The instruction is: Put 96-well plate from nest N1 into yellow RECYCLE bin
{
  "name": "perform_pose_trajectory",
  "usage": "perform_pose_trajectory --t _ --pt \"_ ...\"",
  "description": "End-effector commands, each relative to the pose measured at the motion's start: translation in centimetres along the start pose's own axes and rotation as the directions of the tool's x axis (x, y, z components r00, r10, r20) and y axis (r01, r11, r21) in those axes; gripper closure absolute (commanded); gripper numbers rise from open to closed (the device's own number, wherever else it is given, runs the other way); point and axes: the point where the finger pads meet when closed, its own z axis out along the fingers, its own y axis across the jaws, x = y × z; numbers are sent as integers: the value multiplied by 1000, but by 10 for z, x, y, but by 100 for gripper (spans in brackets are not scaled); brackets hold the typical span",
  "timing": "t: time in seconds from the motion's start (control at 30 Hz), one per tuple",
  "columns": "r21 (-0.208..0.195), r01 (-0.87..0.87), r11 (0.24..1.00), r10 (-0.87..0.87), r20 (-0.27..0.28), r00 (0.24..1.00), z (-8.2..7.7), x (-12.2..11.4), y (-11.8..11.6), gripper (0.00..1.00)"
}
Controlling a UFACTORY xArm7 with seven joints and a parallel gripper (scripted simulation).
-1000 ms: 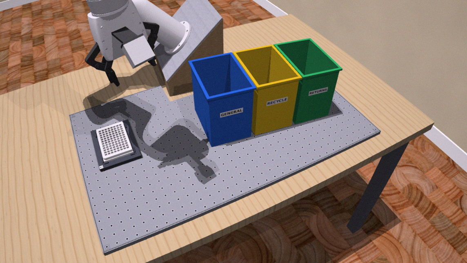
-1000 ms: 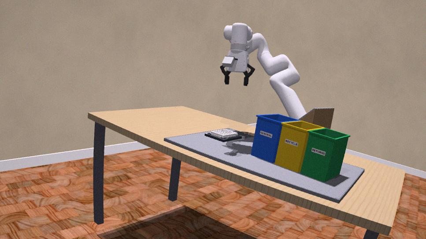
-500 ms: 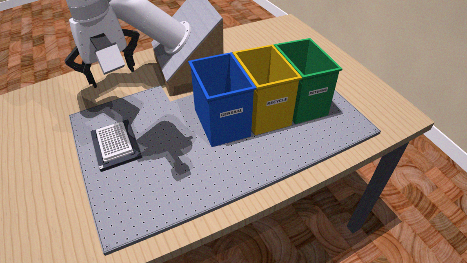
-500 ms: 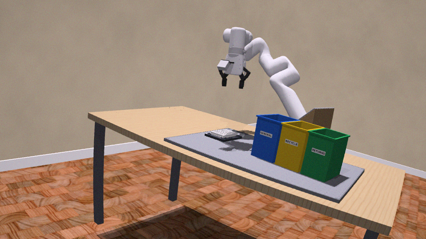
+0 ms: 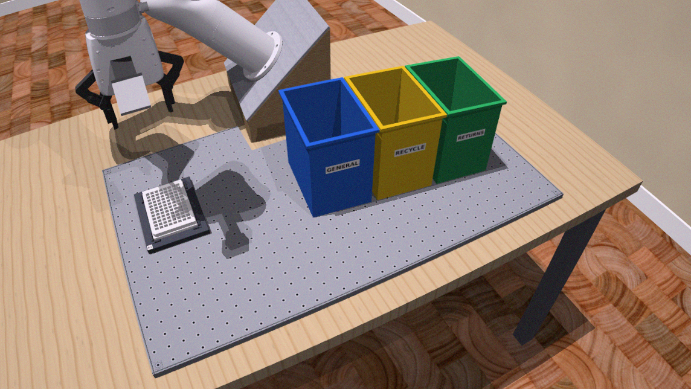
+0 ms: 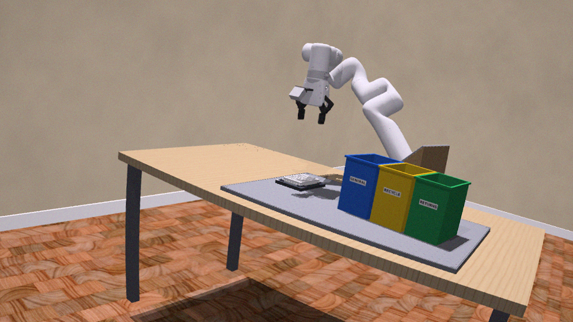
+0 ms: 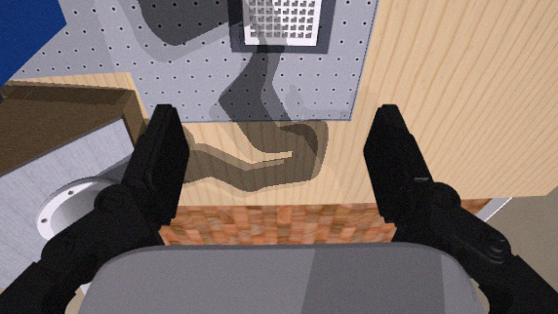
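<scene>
The white 96-well plate lies flat in the black plate nest N1 at the left of the grey perforated board. It also shows in the exterior view and at the top edge of the wrist view. My gripper is open and empty, high above the table's far edge, well behind the plate; it hangs high in the exterior view and its fingers frame the wrist view. The yellow RECYCLE bin stands upright between the two other bins, far right of the gripper.
The blue GENERAL bin and green RETURNS bin flank the yellow one, all upright. The arm's wedge-shaped base mount stands behind the blue bin. The grey board covers the table's middle.
</scene>
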Motion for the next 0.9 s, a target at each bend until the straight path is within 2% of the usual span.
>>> perform_pose_trajectory --t 0.0,0.57,0.87 --pt "-4 -10 1000 10 -2 1000 2 -8 6 0" --pt "-4 -10 1000 10 -2 1000 5 -11 9 0" --pt "-4 -10 1000 10 -2 1000 20 -11 9 0"
